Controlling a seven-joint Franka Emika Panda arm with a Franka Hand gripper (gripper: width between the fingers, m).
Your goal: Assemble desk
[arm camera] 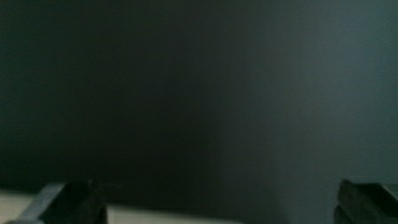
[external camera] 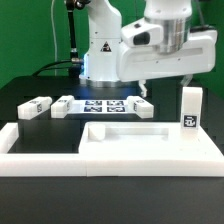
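1. Exterior view: the rimmed top [external camera: 140,143] lies flat, open side up, on the black desk [external camera: 30,128] at about 5 o'clock of the picture. It sits against the white border bars [external camera: 60,162].
2. An upright leg [external camera: 191,108] stands at the rimmed top's 2 o'clock corner. Whether it is seated in the corner or only stands behind it, I cannot tell. Two lying legs [external camera: 35,107] rest at the top's 10 o'clock, beside the marker board [external camera: 105,105].
3. The gripper [external camera: 150,86] hangs above the marker board's 3 o'clock end, clear of every part.
4. Wrist view: the gripper [arm camera: 222,205] is spread wide, its fingertips [arm camera: 71,203] far apart with nothing between them. Beyond them there is dark blur and a pale edge at the lower left.
5. Judgement: the plastic parts look light, stiff and rather slick. A leg is best pinched across two flat opposite faces near its middle. The top is likely too wide to span, so its rim wall is the place to grip.
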